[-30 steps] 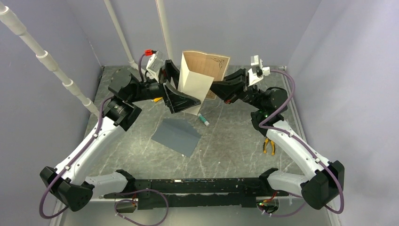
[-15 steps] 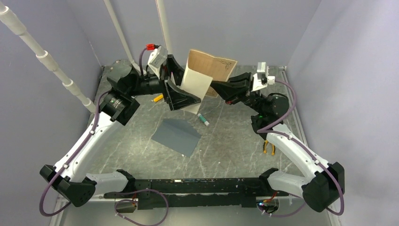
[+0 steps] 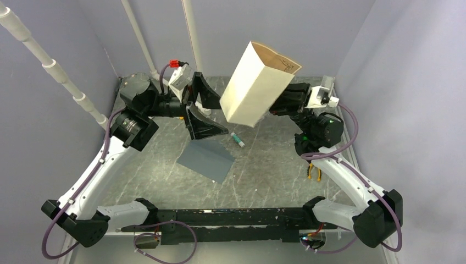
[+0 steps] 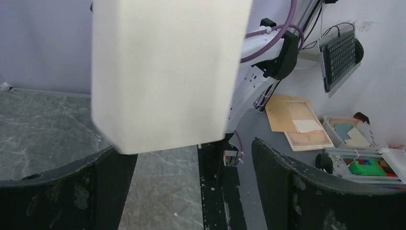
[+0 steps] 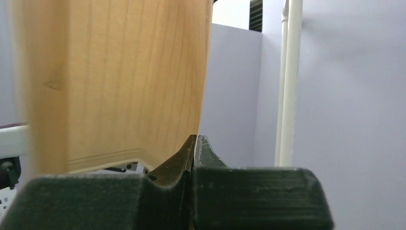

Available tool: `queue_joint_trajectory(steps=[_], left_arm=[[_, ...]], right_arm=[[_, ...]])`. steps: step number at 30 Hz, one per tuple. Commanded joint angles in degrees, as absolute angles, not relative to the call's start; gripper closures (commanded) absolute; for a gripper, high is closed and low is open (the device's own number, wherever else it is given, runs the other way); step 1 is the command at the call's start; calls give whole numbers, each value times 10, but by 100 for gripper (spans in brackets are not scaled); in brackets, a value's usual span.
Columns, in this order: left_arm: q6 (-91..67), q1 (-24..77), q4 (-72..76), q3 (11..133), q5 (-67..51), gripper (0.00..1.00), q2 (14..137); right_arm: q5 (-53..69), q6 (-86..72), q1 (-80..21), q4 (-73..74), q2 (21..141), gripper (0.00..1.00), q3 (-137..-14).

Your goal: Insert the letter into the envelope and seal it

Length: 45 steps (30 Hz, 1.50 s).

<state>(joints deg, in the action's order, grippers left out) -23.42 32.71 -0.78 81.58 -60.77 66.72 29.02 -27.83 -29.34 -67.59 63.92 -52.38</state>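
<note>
The tan letter (image 3: 258,85) hangs folded in the air over the back of the table, its pale back toward the top camera. My right gripper (image 3: 284,102) is shut on its right edge, and the right wrist view shows the jaws pinching the sheet (image 5: 119,81) at the tips (image 5: 194,143). To the letter's left my left gripper (image 3: 211,110) stands open with nothing in it. In the left wrist view the letter's pale side (image 4: 163,72) hangs just above that wide gap (image 4: 191,191). The slate-grey envelope (image 3: 206,158) lies flat on the table below.
A small glue stick (image 3: 238,139) lies right of the envelope. Orange-handled pliers (image 3: 314,170) lie near the right arm's lower link. White pipes (image 3: 55,71) run along the left and back walls. The black frame (image 3: 220,217) spans the near edge.
The right arm has lifted the letter up and to the right, out from between the left jaws, tilting it. The left gripper has drawn back slightly and stayed open.
</note>
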Motion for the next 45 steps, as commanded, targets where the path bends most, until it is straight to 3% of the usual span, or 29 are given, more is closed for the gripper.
queue_joint_trajectory(steps=[1, 15, 21, 23, 34, 45], left_arm=[[-188, 329, -55, 820, -603, 7, 632], [-158, 329, -70, 797, -508, 7, 583], [-135, 329, -110, 792, -283, 7, 546], [-125, 329, -117, 797, -255, 7, 543], [-28, 329, -135, 888, -359, 7, 583], [-55, 328, -139, 929, -604, 7, 658]], right_arm=[[272, -256, -294, -724, 625, 100, -554], [236, -251, -294, -748, 569, 100, -518], [246, -242, -294, -700, 539, 100, -519], [262, -238, -294, -646, 526, 100, -527], [355, -298, -294, -515, 490, 100, -521], [398, -335, -294, -477, 494, 100, -543]])
